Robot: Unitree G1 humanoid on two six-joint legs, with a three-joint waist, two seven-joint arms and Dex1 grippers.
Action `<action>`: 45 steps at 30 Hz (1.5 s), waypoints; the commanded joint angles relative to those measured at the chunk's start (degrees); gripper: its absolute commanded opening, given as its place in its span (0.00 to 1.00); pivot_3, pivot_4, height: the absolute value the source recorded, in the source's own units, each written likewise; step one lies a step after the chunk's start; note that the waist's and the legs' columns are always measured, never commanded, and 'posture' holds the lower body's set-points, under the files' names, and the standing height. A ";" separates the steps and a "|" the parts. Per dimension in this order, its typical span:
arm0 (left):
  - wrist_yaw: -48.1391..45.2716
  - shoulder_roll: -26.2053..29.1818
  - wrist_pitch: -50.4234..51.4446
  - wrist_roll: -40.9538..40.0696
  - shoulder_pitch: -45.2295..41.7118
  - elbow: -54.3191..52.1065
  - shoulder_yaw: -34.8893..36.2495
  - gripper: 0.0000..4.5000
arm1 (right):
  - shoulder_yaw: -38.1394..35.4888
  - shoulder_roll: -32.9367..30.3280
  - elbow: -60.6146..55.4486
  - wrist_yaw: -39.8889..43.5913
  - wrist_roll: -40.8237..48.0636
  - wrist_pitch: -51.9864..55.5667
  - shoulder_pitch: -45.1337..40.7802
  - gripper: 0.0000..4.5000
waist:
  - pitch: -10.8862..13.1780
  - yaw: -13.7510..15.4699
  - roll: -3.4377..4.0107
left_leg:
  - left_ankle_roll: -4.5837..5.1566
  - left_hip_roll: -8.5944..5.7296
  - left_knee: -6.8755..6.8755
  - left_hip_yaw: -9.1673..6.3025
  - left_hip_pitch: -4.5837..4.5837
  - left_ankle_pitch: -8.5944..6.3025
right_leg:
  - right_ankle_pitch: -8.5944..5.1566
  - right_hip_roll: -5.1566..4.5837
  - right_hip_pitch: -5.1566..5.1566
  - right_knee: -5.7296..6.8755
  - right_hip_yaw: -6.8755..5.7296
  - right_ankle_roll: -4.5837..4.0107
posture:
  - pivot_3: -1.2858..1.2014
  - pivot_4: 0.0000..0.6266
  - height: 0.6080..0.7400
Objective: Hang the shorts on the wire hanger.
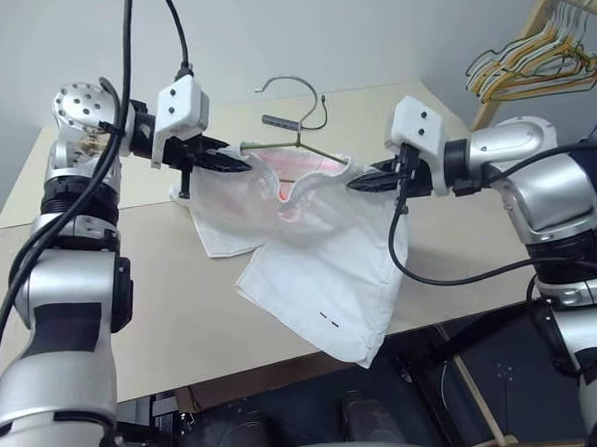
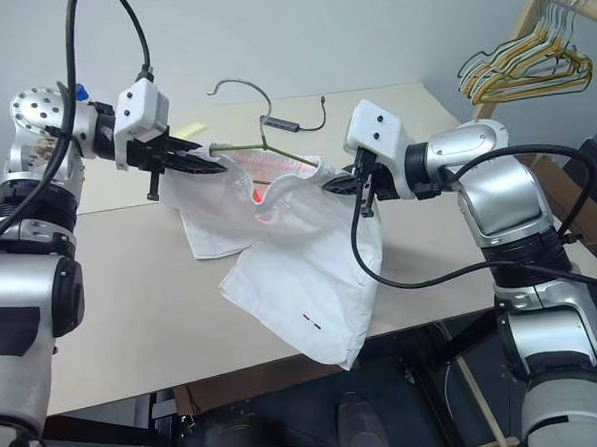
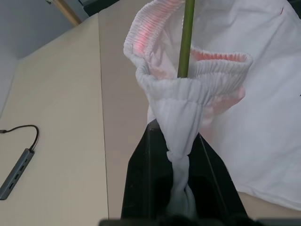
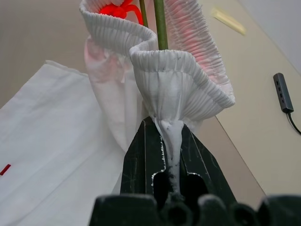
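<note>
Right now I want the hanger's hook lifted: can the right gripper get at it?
Probably not yet: the right gripper is shut on the shorts waistband, though the hook stands clear above.

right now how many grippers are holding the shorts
2: the left gripper pinches one end of the shorts' waistband and the right gripper pinches the other end.

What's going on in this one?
The robot holds the shorts up over the table by the elastic waistband, the left gripper shut on one end and the right gripper shut on the other. The wire hanger sits in the waistband opening, its hook sticking up above the cloth. The legs of the shorts trail down onto the table and over its front edge.
</note>
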 commanded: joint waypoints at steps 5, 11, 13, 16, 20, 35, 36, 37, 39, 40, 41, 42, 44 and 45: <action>6.21 -1.76 -3.23 -2.39 -3.28 3.40 5.28 0.48 | -6.52 -1.20 -5.36 -4.28 2.57 5.32 2.33 0.00 | 0.00 -0.13 0.00 | 0.00 -0.02 0.02 -0.02 -0.02 0.00 | 0.01 -0.03 0.00 -0.01 -0.01 0.01 | 0.46 0.00 1.00; 13.08 -3.19 -3.98 -4.60 -4.33 4.91 9.72 0.93 | -12.56 -2.40 -8.97 -9.57 4.43 10.93 7.39 0.00 | 0.00 -0.20 0.00 | 0.00 -0.02 0.02 -0.03 0.00 0.00 | 0.01 -0.06 0.03 -0.01 -0.02 0.02 | 0.45 0.00 1.00; 15.78 -3.54 -2.70 -6.42 -5.49 5.26 12.20 1.00 | -14.29 -2.64 -10.25 -11.29 5.19 13.01 8.95 0.00 | 0.00 -0.24 0.00 | 0.00 -0.03 0.02 -0.02 0.00 0.00 | 0.02 -0.07 0.03 -0.02 -0.03 0.03 | 0.44 0.00 1.00; 21.20 -4.41 -0.28 -9.70 -6.88 5.44 16.46 1.00 | -16.95 -3.28 -12.25 -14.67 6.03 18.33 11.10 0.00 | 0.00 -0.44 0.00 | 0.00 -0.02 0.01 -0.03 -0.02 0.00 | 0.02 -0.07 0.01 -0.02 -0.03 0.02 | 0.44 0.00 1.00; 23.27 -4.67 3.57 -13.04 -5.51 3.27 20.00 1.00 | -22.48 -4.16 -13.86 -21.40 6.37 30.73 13.13 0.00 | -0.01 -0.49 0.01 | 0.00 -0.01 0.01 -0.04 0.04 0.00 | 0.03 -0.14 0.07 -0.02 -0.02 0.04 | 0.43 0.00 1.00; 27.33 -11.09 30.44 -33.24 27.86 -46.75 22.74 1.00 | -40.34 -8.57 -8.06 -47.43 -5.86 56.02 8.84 0.00 | -0.43 -3.18 0.69 | 0.00 -0.02 -0.04 -0.05 0.14 0.00 | 0.03 -0.29 0.11 -0.18 0.13 0.06 | 0.41 0.00 1.00; 28.96 -11.70 30.75 -33.74 28.57 -48.28 22.94 1.00 | -40.21 -8.17 -7.13 -48.97 -6.78 56.10 7.72 0.00 | -0.51 -3.35 0.81 | 0.00 -0.02 -0.06 -0.04 0.21 -0.01 | 0.03 -0.29 0.17 -0.21 0.14 0.06 | 0.41 0.00 1.00; 30.97 -12.28 31.89 -34.42 29.06 -49.78 23.07 1.00 | -41.65 -6.80 -6.19 -50.47 -7.39 55.46 5.77 0.00 | -0.57 -3.53 0.91 | 0.01 -0.04 -0.08 -0.04 0.25 -0.01 | 0.03 -0.29 0.24 -0.23 0.17 0.07 | 0.41 0.00 1.00; 34.29 -13.87 32.82 -35.89 29.73 -52.73 23.26 1.00 | -44.94 -3.29 -3.90 -55.61 -9.69 51.90 1.26 0.00 | -0.67 -4.10 1.08 | 0.01 -0.06 -0.13 -0.01 0.42 -0.01 | 0.03 -0.27 0.34 -0.24 0.24 0.07 | 0.42 0.00 1.00; 34.40 -14.31 33.76 -37.41 30.14 -54.31 23.22 1.00 | -45.71 -1.97 -2.26 -58.71 -11.37 49.95 -0.56 0.00 | -0.71 -4.28 1.13 | 0.01 -0.07 -0.17 0.02 0.54 -0.01 | 0.03 -0.25 0.44 -0.24 0.33 0.07 | 0.42 0.00 1.00; 33.01 -14.26 35.20 -39.57 30.91 -56.35 23.01 1.00 | -46.57 -0.68 -0.37 -62.09 -13.01 47.81 -2.31 0.00 | -0.72 -4.75 1.15 | 0.01 -0.09 -0.19 0.02 0.58 -0.01 | 0.02 -0.25 0.46 -0.23 0.33 0.08 | 0.42 0.00 1.00; 30.69 -13.82 36.65 -41.84 31.82 -58.42 22.58 1.00 | -46.97 0.24 2.25 -65.20 -14.43 45.99 -4.12 0.00 | -0.72 -5.06 1.16 | 0.01 -0.09 -0.23 0.02 0.61 -0.01 | 0.02 -0.24 0.45 -0.22 0.35 0.08 | 0.42 0.00 1.00; 27.90 -12.97 39.01 -45.02 33.00 -61.08 21.98 1.00 | -47.92 1.79 6.52 -69.61 -15.95 42.67 -6.80 0.00 | -0.74 -5.60 1.19 | 0.01 -0.10 -0.34 0.05 0.65 -0.01 | 0.02 -0.21 0.43 -0.23 0.43 0.07 | 0.42 0.00 1.00; 26.90 -12.42 39.79 -45.81 33.29 -61.82 21.60 1.00 | -48.40 2.40 8.96 -71.55 -16.34 40.73 -8.08 0.00 | -0.74 -5.81 1.19 | 0.00 -0.11 -0.37 0.06 0.65 0.00 | 0.01 -0.21 0.43 -0.24 0.43 0.08 | 0.42 0.00 1.00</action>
